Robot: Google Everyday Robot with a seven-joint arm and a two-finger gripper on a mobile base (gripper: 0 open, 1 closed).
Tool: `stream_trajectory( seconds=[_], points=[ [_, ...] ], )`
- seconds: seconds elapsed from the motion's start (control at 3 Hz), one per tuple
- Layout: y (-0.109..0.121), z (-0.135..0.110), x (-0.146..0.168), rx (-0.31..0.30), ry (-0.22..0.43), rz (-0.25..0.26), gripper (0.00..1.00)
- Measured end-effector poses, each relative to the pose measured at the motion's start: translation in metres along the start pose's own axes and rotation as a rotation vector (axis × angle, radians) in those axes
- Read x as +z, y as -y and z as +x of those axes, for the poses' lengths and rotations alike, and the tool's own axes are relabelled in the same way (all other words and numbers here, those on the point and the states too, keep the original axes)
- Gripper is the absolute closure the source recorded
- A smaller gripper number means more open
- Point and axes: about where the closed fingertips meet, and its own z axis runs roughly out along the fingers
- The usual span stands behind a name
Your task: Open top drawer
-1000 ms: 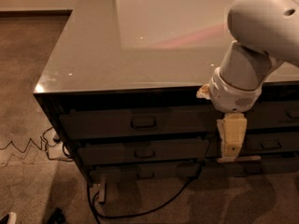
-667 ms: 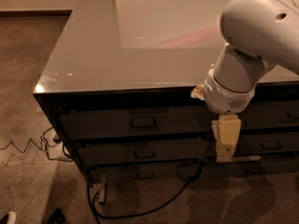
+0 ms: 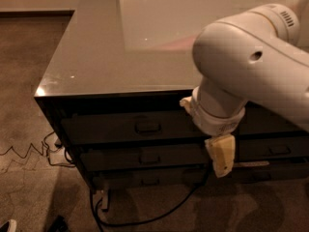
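Note:
The top drawer (image 3: 111,128) is the tall dark front right under the counter top, and it sits closed, flush with the cabinet. Its small rectangular metal pull (image 3: 147,126) shows at the centre. My gripper (image 3: 220,157) hangs from the white arm (image 3: 251,66), pointing down in front of the cabinet. It is to the right of the pull and lower, level with the second drawer. It holds nothing that I can see. The arm hides the right end of the top drawer.
Two shallower dark drawers (image 3: 145,156) with like pulls sit below the top one. More drawers (image 3: 280,150) lie to the right. The glossy grey counter top (image 3: 106,57) overhangs them. Cables (image 3: 29,151) lie on the carpet at left, and a black cable (image 3: 145,219) runs under the cabinet.
The arm has swung left and nearer the camera. The gripper has moved left and slightly down along the cabinet front. The drawers have not moved.

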Motion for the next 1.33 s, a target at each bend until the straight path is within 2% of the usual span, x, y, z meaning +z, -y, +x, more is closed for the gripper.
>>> stream_trajectory(
  seconds=[0.33, 0.67, 1.0, 1.33],
  points=[
    [0.002, 0.005, 0.011, -0.026, -0.025, 0.005, 0.00],
    [0.015, 0.015, 0.016, -0.023, 0.005, 0.006, 0.00],
    [0.032, 0.023, 0.022, -0.016, 0.122, -0.004, 0.00],
    [0.039, 0.029, 0.026, 0.019, 0.172, -0.014, 0.00]
  ],
)
